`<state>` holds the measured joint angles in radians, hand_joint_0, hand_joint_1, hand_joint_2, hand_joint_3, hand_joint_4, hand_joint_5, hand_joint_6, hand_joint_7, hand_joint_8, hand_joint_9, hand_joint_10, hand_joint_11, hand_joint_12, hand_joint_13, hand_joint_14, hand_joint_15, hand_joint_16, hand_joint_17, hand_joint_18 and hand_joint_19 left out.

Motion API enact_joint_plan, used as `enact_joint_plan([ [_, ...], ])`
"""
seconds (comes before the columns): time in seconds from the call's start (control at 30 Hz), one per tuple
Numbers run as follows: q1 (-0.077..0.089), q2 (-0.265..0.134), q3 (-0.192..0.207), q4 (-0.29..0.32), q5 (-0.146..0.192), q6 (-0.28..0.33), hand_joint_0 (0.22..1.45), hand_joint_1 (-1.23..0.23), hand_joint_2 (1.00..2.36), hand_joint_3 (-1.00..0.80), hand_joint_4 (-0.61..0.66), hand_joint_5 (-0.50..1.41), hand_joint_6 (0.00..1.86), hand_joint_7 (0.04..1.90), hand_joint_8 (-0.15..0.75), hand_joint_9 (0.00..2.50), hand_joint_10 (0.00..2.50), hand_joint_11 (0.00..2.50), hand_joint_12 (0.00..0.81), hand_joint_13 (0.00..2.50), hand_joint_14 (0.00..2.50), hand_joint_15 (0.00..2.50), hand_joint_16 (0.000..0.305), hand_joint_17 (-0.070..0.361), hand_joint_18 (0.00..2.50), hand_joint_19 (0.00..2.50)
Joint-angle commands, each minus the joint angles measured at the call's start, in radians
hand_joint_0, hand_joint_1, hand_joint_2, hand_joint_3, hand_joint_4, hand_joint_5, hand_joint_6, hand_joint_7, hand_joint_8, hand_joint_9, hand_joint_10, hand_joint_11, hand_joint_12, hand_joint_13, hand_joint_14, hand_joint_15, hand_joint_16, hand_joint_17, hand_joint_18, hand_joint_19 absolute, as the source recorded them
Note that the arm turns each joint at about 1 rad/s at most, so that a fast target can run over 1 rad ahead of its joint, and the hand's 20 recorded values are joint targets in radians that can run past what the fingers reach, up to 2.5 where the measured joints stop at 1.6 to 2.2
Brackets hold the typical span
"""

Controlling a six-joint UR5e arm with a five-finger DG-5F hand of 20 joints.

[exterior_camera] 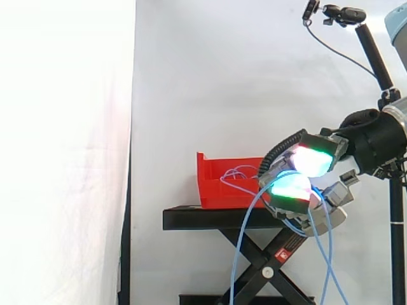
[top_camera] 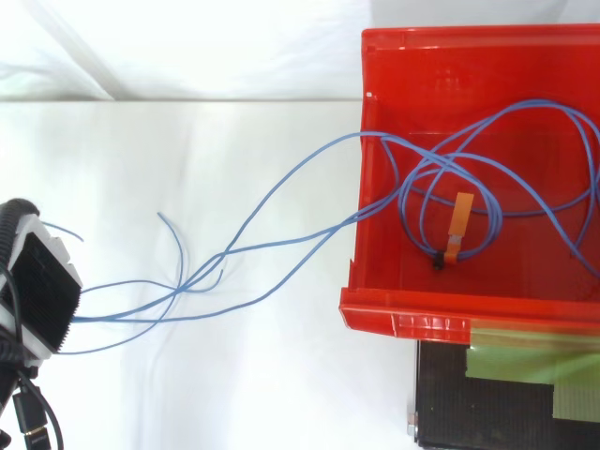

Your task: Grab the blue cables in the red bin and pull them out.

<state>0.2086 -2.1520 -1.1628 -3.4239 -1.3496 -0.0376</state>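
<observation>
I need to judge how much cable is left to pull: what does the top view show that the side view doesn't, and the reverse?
Top view: the floor of the red plastic bin, where the thin blue cables lie in loops with a small orange tag among them, and loose cable ends on the white surface. Side view: the crossed legs of the black scissor stand under the bin, and slack cable hanging below the robot hand. Both: strands running out of the bin to the robot hand, which is closed on them.
</observation>
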Motion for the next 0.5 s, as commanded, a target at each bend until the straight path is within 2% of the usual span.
enact_joint_plan([
  [0.0, 0.000, 0.000, 0.000, 0.000, 0.000, 0.000, 0.96, -1.03, 1.01, -0.68, 0.04, 0.75, 1.65, 0.26, 0.235, 1.15, 0.03, 1.26, 0.300, 1.27, 0.87, 1.32, 0.041, 0.092, 1.08, 1.50],
  [0.47, 0.000, 0.000, 0.000, 0.000, 0.000, 0.000, 0.96, -1.03, 1.01, -0.67, 0.04, 0.76, 1.65, 0.26, 0.236, 1.15, 0.03, 1.25, 0.292, 1.27, 0.87, 1.32, 0.041, 0.092, 1.08, 1.50],
])
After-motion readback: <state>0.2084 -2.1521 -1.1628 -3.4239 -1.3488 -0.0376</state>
